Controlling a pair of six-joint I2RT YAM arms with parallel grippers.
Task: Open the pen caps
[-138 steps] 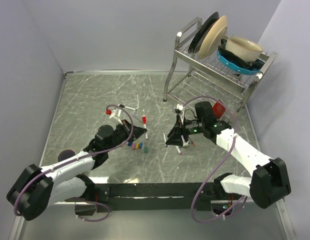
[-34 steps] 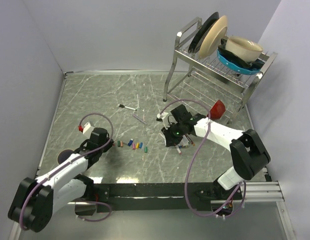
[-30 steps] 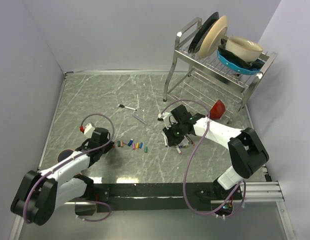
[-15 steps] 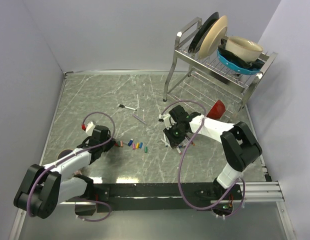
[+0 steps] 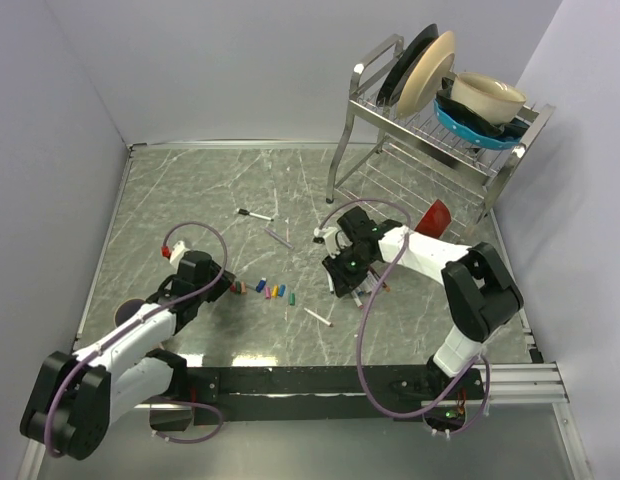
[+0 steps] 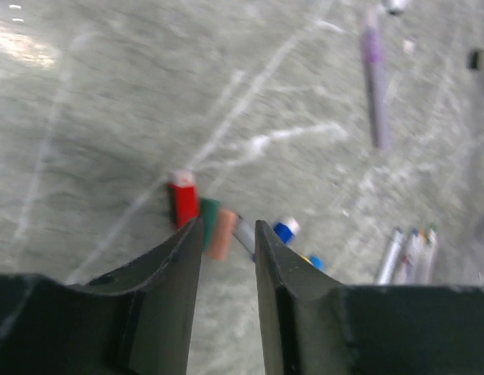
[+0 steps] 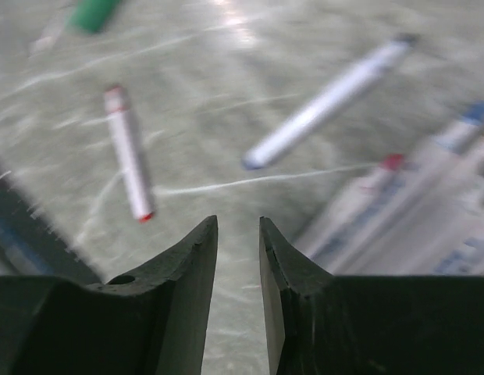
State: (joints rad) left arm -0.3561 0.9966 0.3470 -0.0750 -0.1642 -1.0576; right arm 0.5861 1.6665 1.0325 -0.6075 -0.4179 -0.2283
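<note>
A row of small pen caps (image 5: pixel 262 291) lies on the marble table (image 5: pixel 190 200); red (image 6: pixel 182 205), green (image 6: pixel 208 212), orange (image 6: pixel 222 232) and blue (image 6: pixel 285 229) caps show in the left wrist view. My left gripper (image 5: pixel 222 286) sits at the left end of the row, its jaws (image 6: pixel 226 226) a little apart and empty just above the caps. My right gripper (image 5: pixel 342 278) hovers over a pile of white pens (image 7: pixel 429 195), jaws (image 7: pixel 238 223) slightly apart and empty. A red-tipped uncapped pen (image 7: pixel 126 152) lies alone in front of it, also in the top view (image 5: pixel 317 317).
Two loose pens (image 5: pixel 255 214) (image 5: pixel 280 236) lie further back. A metal dish rack (image 5: pixel 390 165) with plates and bowls stands at the back right, with a red cup (image 5: pixel 437 215) on its lower shelf. A dark round object (image 5: pixel 130 310) sits at the left edge.
A white pen now lies alone on the table in front of the pile, where none was before. My left gripper has moved in to the left end of the cap row.
</note>
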